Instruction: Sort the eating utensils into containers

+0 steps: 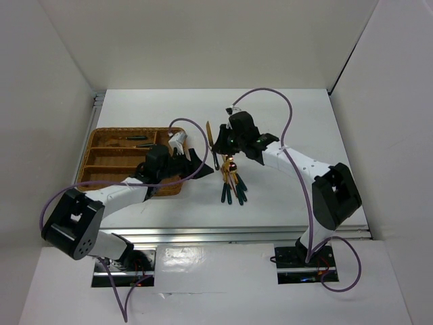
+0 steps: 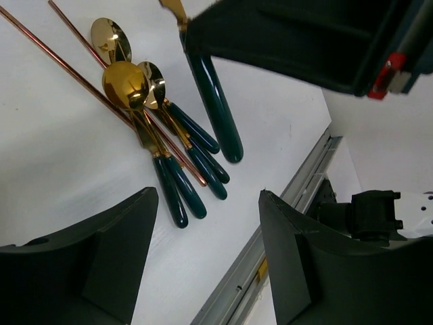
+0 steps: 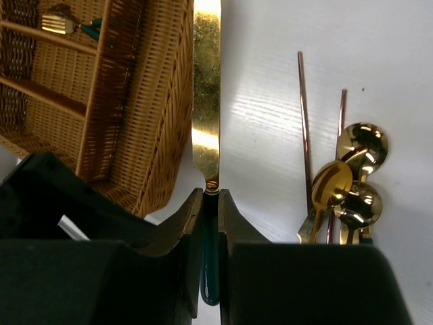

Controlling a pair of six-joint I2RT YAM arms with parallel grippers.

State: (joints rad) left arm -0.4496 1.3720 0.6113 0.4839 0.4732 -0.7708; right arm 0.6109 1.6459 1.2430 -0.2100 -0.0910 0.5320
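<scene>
Right wrist: knife [image 3: 206,101] clamped between fingers [image 3: 183,230]

No writing, label, brand, number or sign can be read in any of the three views
</scene>
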